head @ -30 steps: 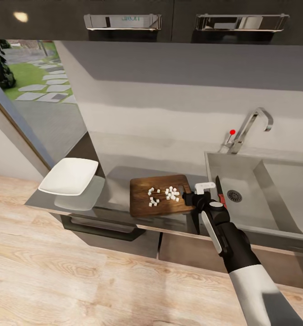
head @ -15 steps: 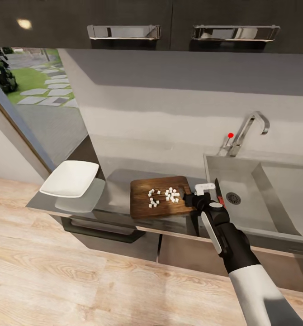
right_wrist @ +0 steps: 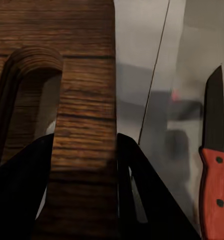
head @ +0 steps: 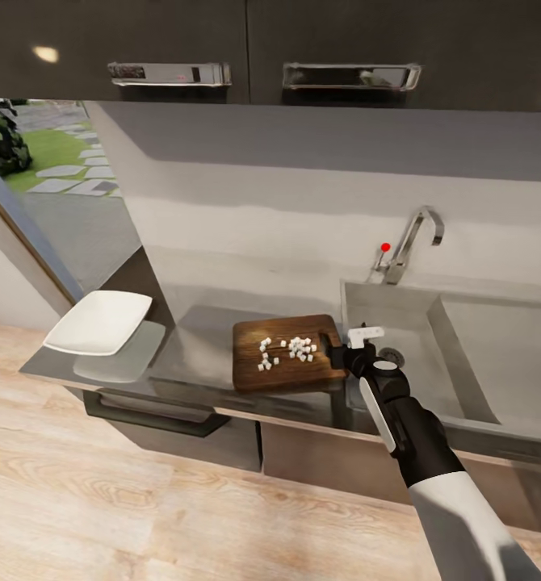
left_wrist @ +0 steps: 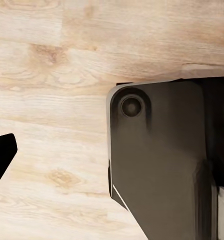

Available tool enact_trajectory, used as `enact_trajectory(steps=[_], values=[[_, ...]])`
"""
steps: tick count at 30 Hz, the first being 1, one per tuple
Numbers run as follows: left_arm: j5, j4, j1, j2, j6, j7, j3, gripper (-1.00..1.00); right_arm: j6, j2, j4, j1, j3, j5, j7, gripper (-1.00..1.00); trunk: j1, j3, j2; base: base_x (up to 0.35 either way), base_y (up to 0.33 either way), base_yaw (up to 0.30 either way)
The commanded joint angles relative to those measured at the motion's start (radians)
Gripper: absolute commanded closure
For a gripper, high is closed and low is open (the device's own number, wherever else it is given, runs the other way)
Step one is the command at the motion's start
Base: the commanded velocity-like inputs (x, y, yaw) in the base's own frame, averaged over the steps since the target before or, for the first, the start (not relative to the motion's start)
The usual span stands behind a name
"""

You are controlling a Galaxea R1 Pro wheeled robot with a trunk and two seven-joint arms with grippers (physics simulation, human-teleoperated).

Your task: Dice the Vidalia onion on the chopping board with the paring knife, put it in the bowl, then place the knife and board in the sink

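Right gripper [right_wrist: 84, 165] jaws clamp chopping board [head: 283, 363], hiding its edge.

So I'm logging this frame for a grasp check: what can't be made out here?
- Head view: the paring knife in the sink is behind the right gripper.
- Right wrist view: the knife's handle end is cut off by the frame edge.
- Head view: the chopping board's handle slot is covered by the gripper.
- Head view: diced onion bits too small to count.
- Left wrist view: left jaws' state unclear.

grey steel countertop [head: 198, 327], white bowl [head: 99, 322] at its end, chopping board [head: 285, 363] beside the sink [head: 432, 355]
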Motion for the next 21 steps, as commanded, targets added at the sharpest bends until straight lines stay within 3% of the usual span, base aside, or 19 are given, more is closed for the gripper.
enact_trajectory(steps=[1,12,21], values=[[0.010,-0.001,0.000,0.002,-0.003,0.008,-0.008,-1.00,0.014,0.000,-0.002,-0.001,0.001,-0.004,-0.005,1.00,0.001,0.000,-0.002,0.000,0.108,0.000],[0.010,-0.001,0.000,0.002,-0.002,0.008,-0.008,-1.00,0.057,0.000,-0.002,-0.001,0.000,-0.003,-0.006,1.00,0.001,0.017,-0.002,0.000,0.221,0.000],[0.010,-0.001,0.000,0.002,-0.002,0.008,-0.008,-1.00,0.065,0.000,-0.006,-0.001,-0.001,-0.003,-0.007,1.00,0.001,0.032,-0.002,0.017,0.042,0.000]])
